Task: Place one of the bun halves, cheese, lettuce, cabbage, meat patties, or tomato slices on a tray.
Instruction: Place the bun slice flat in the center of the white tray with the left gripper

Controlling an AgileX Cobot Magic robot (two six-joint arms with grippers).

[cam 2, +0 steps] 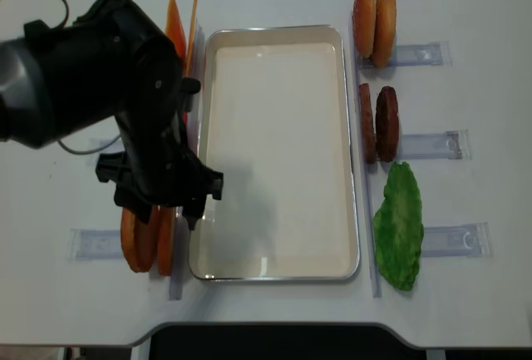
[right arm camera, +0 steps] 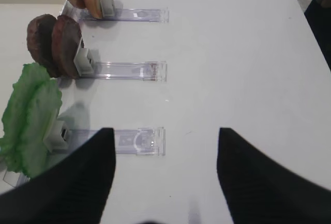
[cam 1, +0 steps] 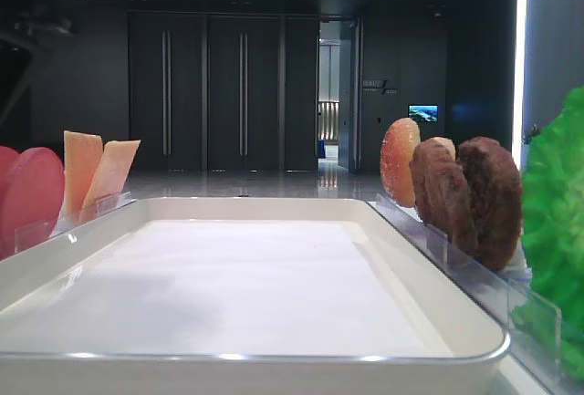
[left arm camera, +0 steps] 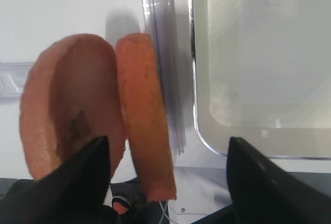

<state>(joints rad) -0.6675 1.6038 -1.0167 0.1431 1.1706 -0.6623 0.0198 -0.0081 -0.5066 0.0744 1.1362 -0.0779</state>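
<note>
The white tray, just right of the left end effector, holds nothing. That end effector hangs wide open over two tomato slices, gripping neither. The overhead and exterior high views show its arm, which hides part of the cheese. The right end effector gapes open over bare table.

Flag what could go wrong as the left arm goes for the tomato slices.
1. The two tomato slices stand on edge close together; the open left end effector could catch both or knock one over.
2. They sit right beside the tray rim and a clear holder strip, so a finger could strike either.
3. The arm hides part of the slices from overhead.
</note>
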